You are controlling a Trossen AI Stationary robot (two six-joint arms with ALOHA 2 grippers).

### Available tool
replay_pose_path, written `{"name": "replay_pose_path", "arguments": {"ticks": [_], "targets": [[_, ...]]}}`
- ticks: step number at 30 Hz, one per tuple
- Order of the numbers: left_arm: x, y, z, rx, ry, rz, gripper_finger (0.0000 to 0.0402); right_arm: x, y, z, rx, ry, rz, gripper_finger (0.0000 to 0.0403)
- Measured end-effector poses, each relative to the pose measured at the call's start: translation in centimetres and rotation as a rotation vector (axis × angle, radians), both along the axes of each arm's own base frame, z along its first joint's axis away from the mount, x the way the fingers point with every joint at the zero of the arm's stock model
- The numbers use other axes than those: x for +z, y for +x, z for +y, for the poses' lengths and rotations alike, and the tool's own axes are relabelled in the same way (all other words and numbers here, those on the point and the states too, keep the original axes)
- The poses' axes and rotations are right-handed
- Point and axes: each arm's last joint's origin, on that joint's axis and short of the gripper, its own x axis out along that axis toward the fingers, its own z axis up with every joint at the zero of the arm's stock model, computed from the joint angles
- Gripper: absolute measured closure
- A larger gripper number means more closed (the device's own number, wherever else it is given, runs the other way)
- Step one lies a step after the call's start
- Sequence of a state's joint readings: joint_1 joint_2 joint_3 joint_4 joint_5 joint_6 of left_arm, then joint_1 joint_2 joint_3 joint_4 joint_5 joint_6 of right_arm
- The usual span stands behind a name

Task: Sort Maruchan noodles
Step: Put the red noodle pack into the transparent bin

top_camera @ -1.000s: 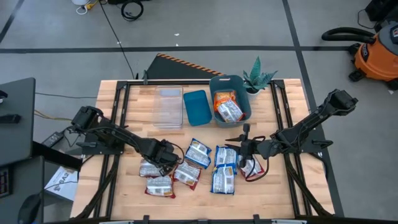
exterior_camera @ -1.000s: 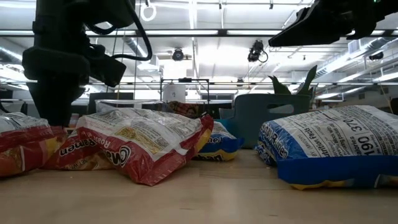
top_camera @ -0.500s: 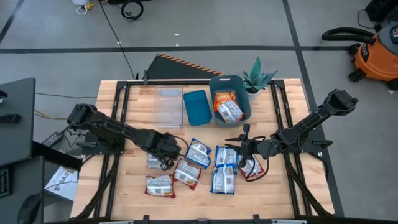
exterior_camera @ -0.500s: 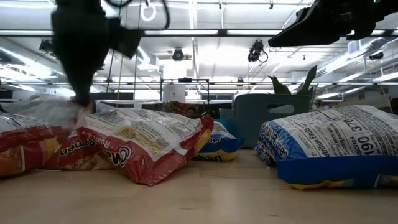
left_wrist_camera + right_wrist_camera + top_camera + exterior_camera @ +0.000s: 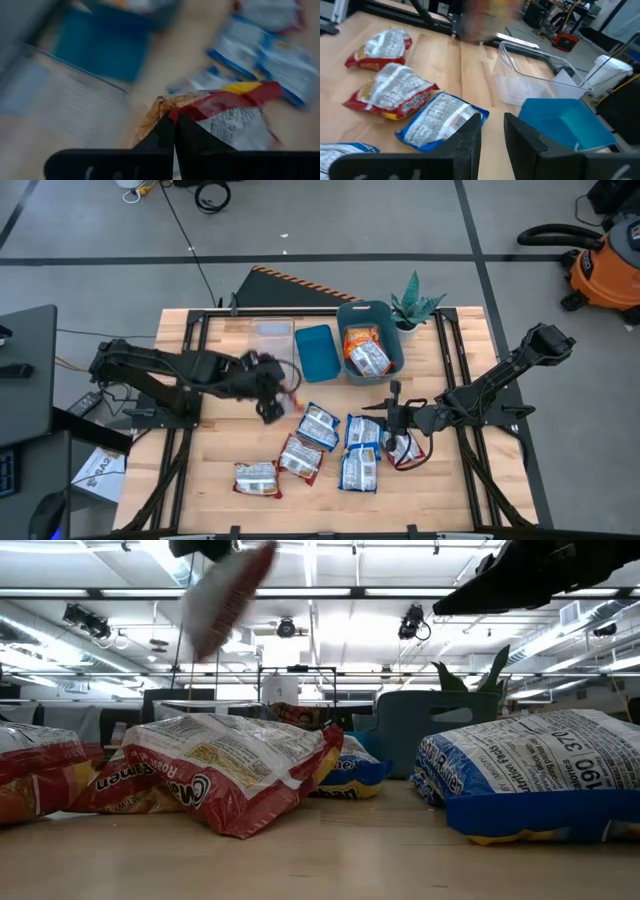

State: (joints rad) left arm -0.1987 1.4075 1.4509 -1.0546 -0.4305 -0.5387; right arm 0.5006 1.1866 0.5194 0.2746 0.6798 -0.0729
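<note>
Several Maruchan packets lie flat on the table: red-trimmed ones (image 5: 257,477) (image 5: 300,458) and blue-trimmed ones (image 5: 320,425) (image 5: 360,450). Another red one (image 5: 405,450) lies under my right arm. My left gripper (image 5: 270,400) (image 5: 175,117) is shut on a red-trimmed packet (image 5: 235,107) (image 5: 225,595), raised in the air near the clear container (image 5: 270,352). My right gripper (image 5: 375,410) (image 5: 493,119) is open and hovers above the blue packets, touching nothing. Orange packets (image 5: 365,352) lie in the dark teal bin (image 5: 345,315). My left gripper pinches the red-trimmed packet between its two shut fingers at one end edge (image 5: 167,107). The packet is lifted clear of the table and hangs tilted below the fingers (image 5: 225,595). It shows blurred in the high view.
A blue lid or tray (image 5: 316,352) lies between the clear container and the teal bin. A small plant (image 5: 415,305) stands at the far right beside the bin. Bare wood (image 5: 200,470) shows near the table's near left corner.
My left gripper has risen from the packets at the table's near left and swung toward the far edge and the clear container. It has carried one red-trimmed packet up with it, lifted clear of the table. The other packets and my right arm have stayed still.
</note>
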Motion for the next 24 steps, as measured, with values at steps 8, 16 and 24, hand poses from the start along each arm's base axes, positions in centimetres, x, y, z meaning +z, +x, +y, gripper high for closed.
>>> {"name": "replay_pose_path", "arguments": {"ticks": [8, 16, 24], "targets": [[-1.3, 0.0, 6.2, 0.160, 0.186, 0.122, 0.0395, 0.0, -0.1, 0.3, 0.027, -0.047, 0.007, 0.0313], [-4.8, -0.5, 11.7, 0.209, 0.025, 0.217, 0.0395, 0.0, -0.1, 0.3, 0.026, -0.048, 0.006, 0.0313], [-8.5, -1.1, 11.8, 0.159, -0.120, 0.285, 0.0395, 0.2, -0.1, 0.3, 0.026, -0.047, -0.008, 0.0313]]}}
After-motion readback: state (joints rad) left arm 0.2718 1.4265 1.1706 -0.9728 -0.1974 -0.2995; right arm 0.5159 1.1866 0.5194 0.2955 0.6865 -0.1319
